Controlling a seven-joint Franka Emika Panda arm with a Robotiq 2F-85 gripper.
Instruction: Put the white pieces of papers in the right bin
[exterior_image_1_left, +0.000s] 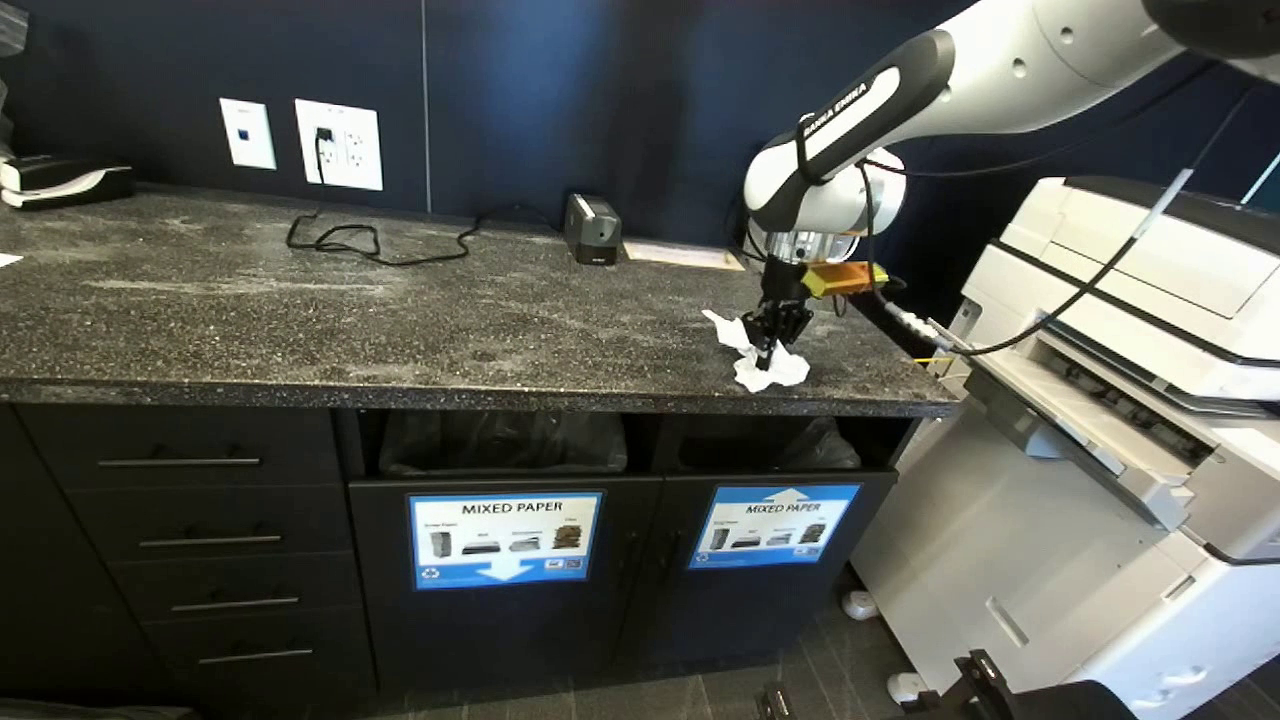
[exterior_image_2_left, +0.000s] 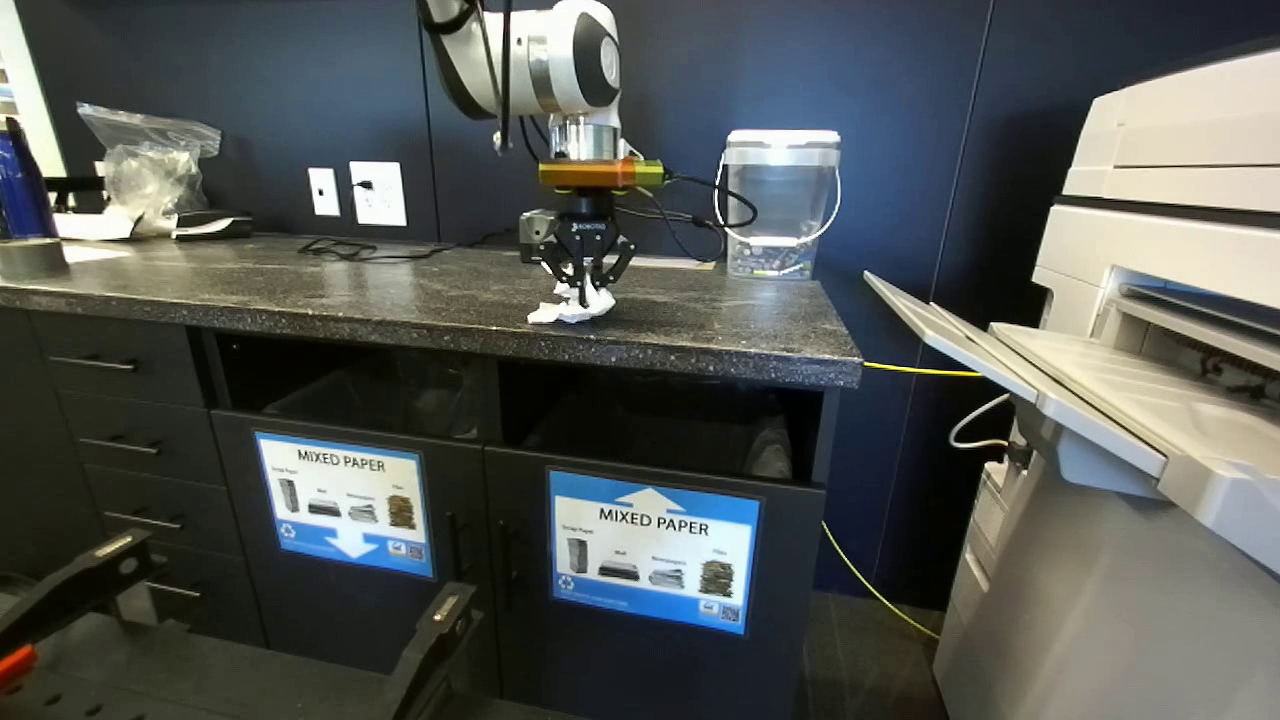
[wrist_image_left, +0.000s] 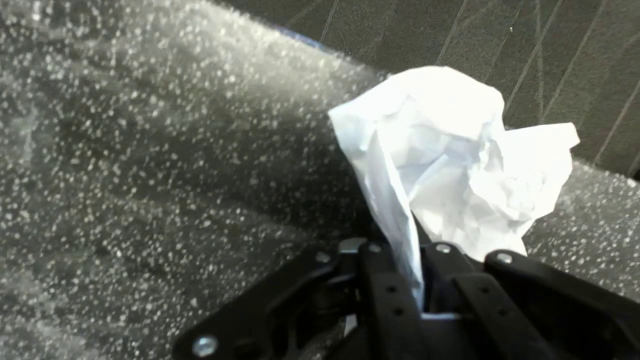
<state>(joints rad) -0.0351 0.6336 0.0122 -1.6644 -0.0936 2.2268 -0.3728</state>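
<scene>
A crumpled white piece of paper (exterior_image_1_left: 787, 372) lies on the countertop near its front edge, above the right bin. It also shows in an exterior view (exterior_image_2_left: 566, 310) and in the wrist view (wrist_image_left: 450, 150). I cannot tell whether it is one piece or more. My gripper (exterior_image_1_left: 766, 360) points down into the paper, also in an exterior view (exterior_image_2_left: 584, 296). In the wrist view its fingers (wrist_image_left: 407, 250) are closed together with a fold of paper between them. The right bin (exterior_image_2_left: 785, 590) is dark, with an open slot and a blue-and-white sign with an up arrow (exterior_image_1_left: 775, 527).
The twin bin (exterior_image_1_left: 480, 630) stands to the left, its sign arrow pointing down. A pencil sharpener (exterior_image_1_left: 593, 230) and a clear bucket (exterior_image_2_left: 780, 205) stand at the back of the countertop (exterior_image_1_left: 450, 330). A large printer (exterior_image_1_left: 1050, 480) stands to the right.
</scene>
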